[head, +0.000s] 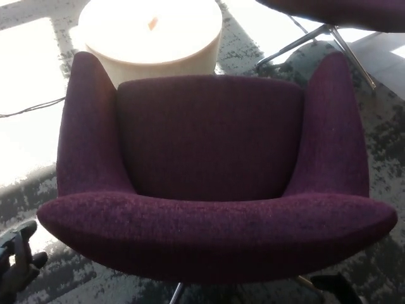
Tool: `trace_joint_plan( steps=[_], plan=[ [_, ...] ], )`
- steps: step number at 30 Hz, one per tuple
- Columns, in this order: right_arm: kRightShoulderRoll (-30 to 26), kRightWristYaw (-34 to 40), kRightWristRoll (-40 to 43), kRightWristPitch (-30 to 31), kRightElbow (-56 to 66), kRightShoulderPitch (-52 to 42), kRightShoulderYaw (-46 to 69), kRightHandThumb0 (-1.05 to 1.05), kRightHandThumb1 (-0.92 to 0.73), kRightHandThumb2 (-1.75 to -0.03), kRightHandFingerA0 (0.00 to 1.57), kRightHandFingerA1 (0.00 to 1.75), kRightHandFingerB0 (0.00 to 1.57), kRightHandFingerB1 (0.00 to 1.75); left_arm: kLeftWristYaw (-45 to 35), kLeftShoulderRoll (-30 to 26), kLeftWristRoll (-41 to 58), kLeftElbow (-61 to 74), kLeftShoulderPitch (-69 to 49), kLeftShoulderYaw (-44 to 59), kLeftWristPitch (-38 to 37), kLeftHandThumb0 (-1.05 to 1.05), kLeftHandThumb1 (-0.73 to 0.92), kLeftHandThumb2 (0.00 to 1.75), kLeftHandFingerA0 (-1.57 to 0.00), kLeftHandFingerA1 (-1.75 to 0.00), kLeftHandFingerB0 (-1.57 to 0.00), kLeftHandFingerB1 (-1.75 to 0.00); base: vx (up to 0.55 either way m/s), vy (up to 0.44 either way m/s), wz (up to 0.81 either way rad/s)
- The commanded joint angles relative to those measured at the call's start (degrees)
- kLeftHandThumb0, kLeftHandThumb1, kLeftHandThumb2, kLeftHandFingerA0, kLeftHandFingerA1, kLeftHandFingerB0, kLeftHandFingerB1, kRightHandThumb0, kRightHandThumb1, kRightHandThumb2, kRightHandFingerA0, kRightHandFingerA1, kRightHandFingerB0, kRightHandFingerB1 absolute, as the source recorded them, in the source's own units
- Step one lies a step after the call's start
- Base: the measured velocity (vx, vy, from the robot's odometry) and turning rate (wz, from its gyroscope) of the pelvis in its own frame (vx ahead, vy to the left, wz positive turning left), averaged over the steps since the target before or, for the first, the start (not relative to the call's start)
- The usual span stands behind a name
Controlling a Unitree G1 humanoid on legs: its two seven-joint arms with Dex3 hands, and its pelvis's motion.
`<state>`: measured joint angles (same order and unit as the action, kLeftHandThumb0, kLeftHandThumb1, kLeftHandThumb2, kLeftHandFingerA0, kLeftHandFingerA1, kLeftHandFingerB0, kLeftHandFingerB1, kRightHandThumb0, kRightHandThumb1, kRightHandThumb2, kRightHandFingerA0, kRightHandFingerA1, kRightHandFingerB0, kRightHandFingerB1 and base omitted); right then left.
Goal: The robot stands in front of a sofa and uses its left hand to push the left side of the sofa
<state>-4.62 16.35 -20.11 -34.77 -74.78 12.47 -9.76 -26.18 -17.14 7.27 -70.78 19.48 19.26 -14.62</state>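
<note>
Sofa (pixel 209 183): purple, squarely ahead, its left side within reach.
Left hand (pixel 18 258): near-left corner, fingers apart, empty, just clear, placed for pushing.
Right hand: partly seen, at the lower right.

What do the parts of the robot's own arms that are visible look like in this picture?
The left hand shows, at the lower left corner: black, with thick, rounded, blocky fingers and a matte plastic look. No cables, markings or sleeve can be seen on it. The right hand is partly in view at the lower right.

Round cream table (pixel 152 38) on grey patterned carpet (pixel 386 120); black cable (pixel 31 109) left.
</note>
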Motion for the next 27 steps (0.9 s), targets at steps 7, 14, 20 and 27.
trace_joint_plan(
  steps=[7,14,20,27],
  plan=[
    [-0.46,1.54,-0.78,-0.42,-0.54,-2.86,-0.89,-0.98,-0.65,-1.44,0.63,1.22,0.00,0.86,4.65,6.07,-1.83,5.97,-16.16,0.02,-9.53,-0.85,0.85,1.20,-0.08,-0.36,-0.07,-0.21,0.00,0.000,0.00],
    [-0.13,0.27,-0.26,-0.28,-0.43,-4.18,-0.96,-0.93,-0.61,-1.40,0.53,1.12,0.00,0.83,14.33,5.34,-7.70,6.22,-23.07,-7.94,-13.13,-0.75,0.79,1.15,-0.07,-0.43,-0.02,-0.32,0.00,0.000,0.00],
    [-0.12,0.93,-0.70,-0.18,-0.58,-4.86,-1.61,-0.95,-0.59,-1.39,0.66,1.20,0.00,0.84,15.75,6.42,-5.69,4.11,-23.61,-8.27,-13.42,-0.79,0.81,1.15,-0.18,-0.47,0.00,-0.29,0.00,0.000,0.00],
    [0.24,0.34,-0.22,0.08,-0.51,-5.17,-1.31,-0.87,-0.55,-1.35,0.51,1.08,0.00,0.79,15.80,6.13,-5.36,3.01,-23.67,-8.58,-14.52,-0.82,0.83,1.16,-0.12,-0.44,-0.01,-0.25,0.00,0.000,0.00]
  ],
)
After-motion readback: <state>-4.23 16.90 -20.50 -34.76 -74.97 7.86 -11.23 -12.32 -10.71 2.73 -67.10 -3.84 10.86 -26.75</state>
